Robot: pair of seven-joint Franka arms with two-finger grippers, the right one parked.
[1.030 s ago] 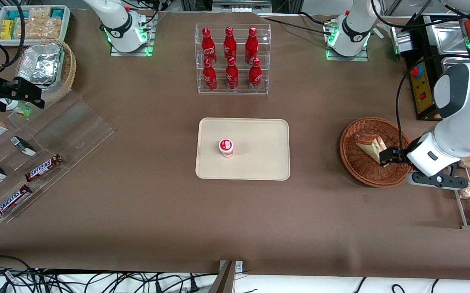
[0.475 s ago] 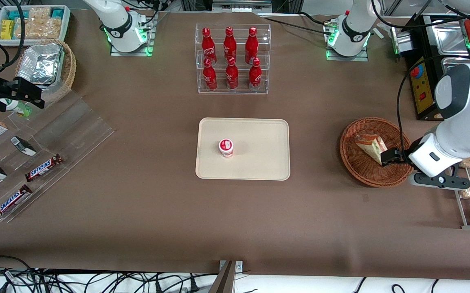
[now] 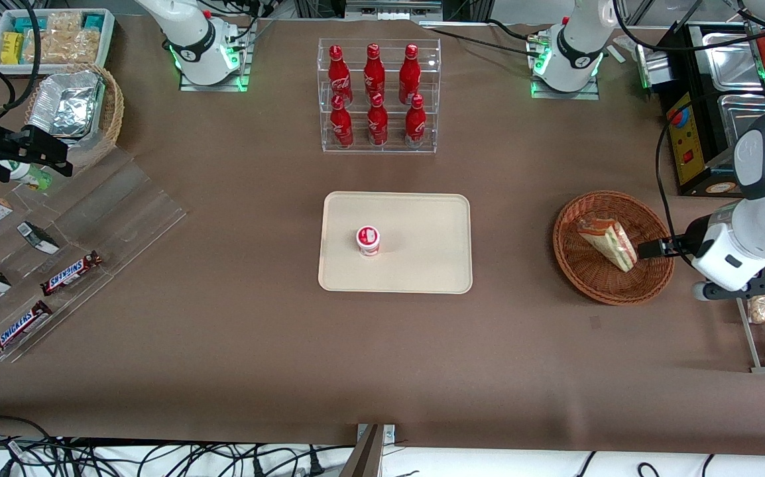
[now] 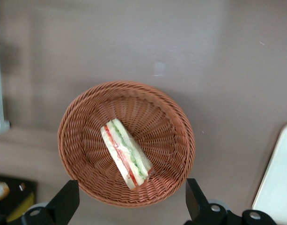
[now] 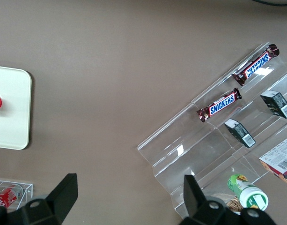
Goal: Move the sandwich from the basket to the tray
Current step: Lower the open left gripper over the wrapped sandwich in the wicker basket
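Inside the round brown basket (image 3: 611,291) lies the sandwich (image 3: 608,243), and the pincer (image 3: 647,250) hangs just beside the basket's rim with its fingers (image 4: 66,201) wide apart, holding nothing, well apart from the tray (image 3: 422,265).

Probably a lab: bench-mounted robot arm (image 3: 190,33), cables (image 3: 91,457).

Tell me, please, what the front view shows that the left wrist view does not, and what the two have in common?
Of the two, only the front view shows the rack of red bottles, the small red-lidded cup standing on the tray, and the chocolate bars toward the parked arm's end. The left wrist view shows the sandwich's filling edge and the open gripper spread wide, empty. Both show the sandwich lying in the basket, part of the tray, and the gripper at the basket's rim.
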